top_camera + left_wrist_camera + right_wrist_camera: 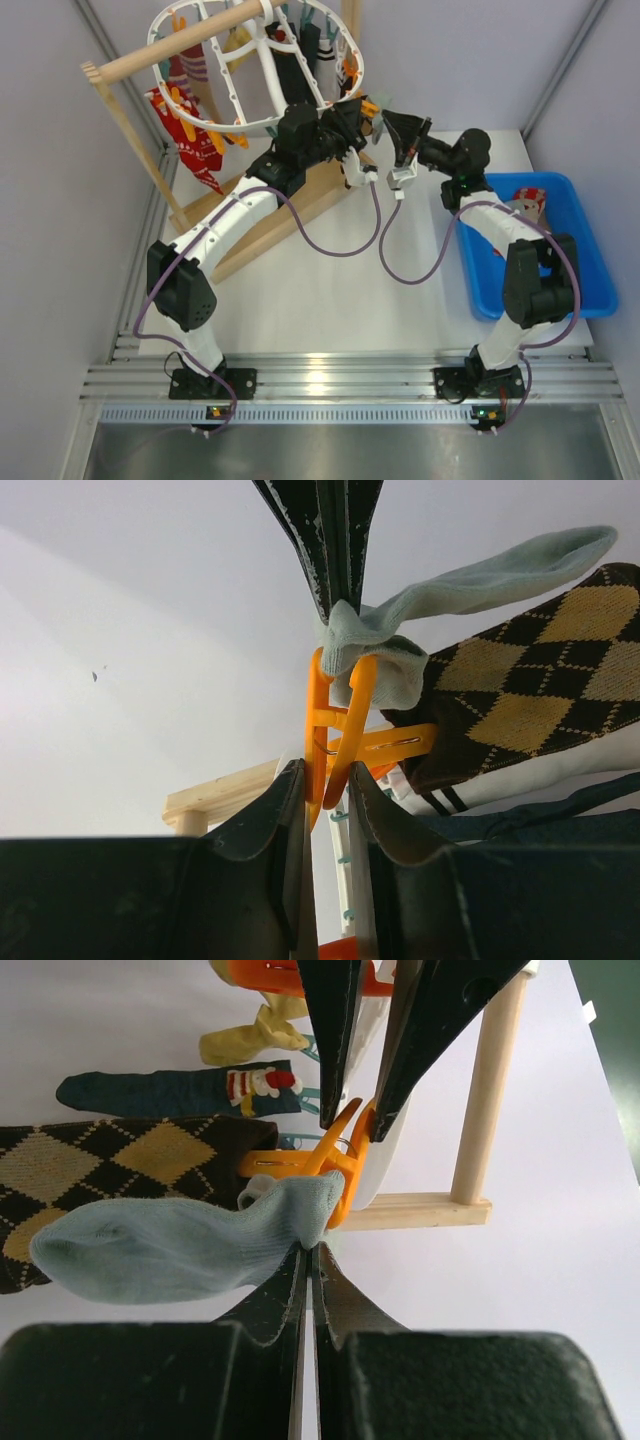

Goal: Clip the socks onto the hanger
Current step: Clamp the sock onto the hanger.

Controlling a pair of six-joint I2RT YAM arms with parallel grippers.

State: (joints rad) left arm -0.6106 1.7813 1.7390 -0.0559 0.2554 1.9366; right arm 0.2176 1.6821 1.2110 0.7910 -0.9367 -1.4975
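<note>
The left pincer (325, 780) stands narrowly parted, pinching the handles of an orange plastic clip (335, 720) that dangles from the white plastic oval ring hanger (240, 128). A pale grey fabric sock (170, 1245) bunches at the clip's mouth. The right pincer (308, 1255) is clenched tight on its cuff. A brown-and-black argyle sock (110, 1160) hangs just beside it.

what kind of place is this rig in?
Probably a lab robot cell, not a home: plain panel walls on aluminium framing, arm bases bolted to a slotted rail, a blue bin of socks.
</note>
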